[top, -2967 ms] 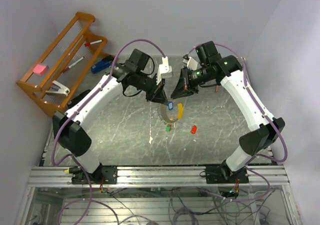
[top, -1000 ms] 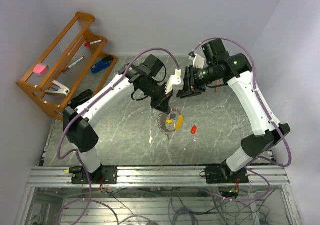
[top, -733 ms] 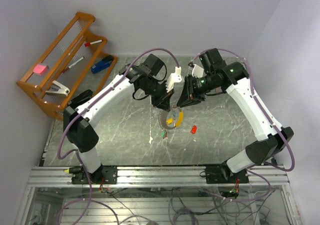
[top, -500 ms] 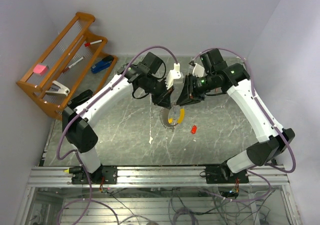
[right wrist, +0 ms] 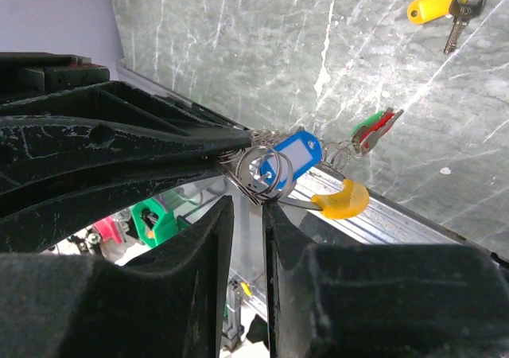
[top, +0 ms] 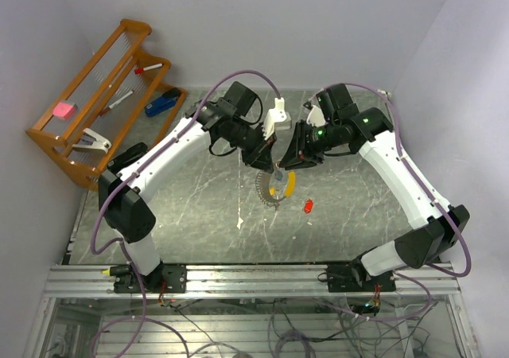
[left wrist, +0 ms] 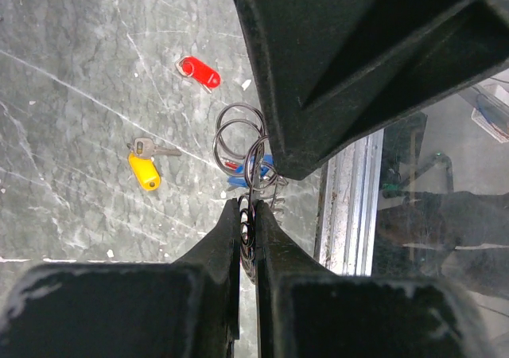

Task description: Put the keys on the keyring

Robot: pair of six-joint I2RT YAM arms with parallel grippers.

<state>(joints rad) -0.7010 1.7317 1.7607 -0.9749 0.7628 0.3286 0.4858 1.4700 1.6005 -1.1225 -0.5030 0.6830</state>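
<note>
The keyring (top: 269, 189), a silvery wire coil with a curved yellow piece (right wrist: 340, 200), hangs above the table. My left gripper (left wrist: 247, 212) is shut on its coils. A blue-tagged key (right wrist: 291, 153) and a green-and-red key (right wrist: 372, 130) hang from the coil. A red key (left wrist: 200, 71) and a yellow key (left wrist: 145, 171) lie loose on the marble. My right gripper (right wrist: 246, 215) faces the left one, its jaws a narrow gap apart. Its fingertips (right wrist: 280, 224) sit on either side of the coils, with nothing clamped between them.
A wooden rack (top: 95, 95) with pens, a blue stapler and a pink block stands at the back left. A small white scrap (top: 239, 223) lies on the marble. The metal rail (top: 254, 278) runs along the near table edge.
My right gripper has moved slightly down, still at the keyring beside the left gripper. The left gripper has kept its hold and shifted slightly right.
</note>
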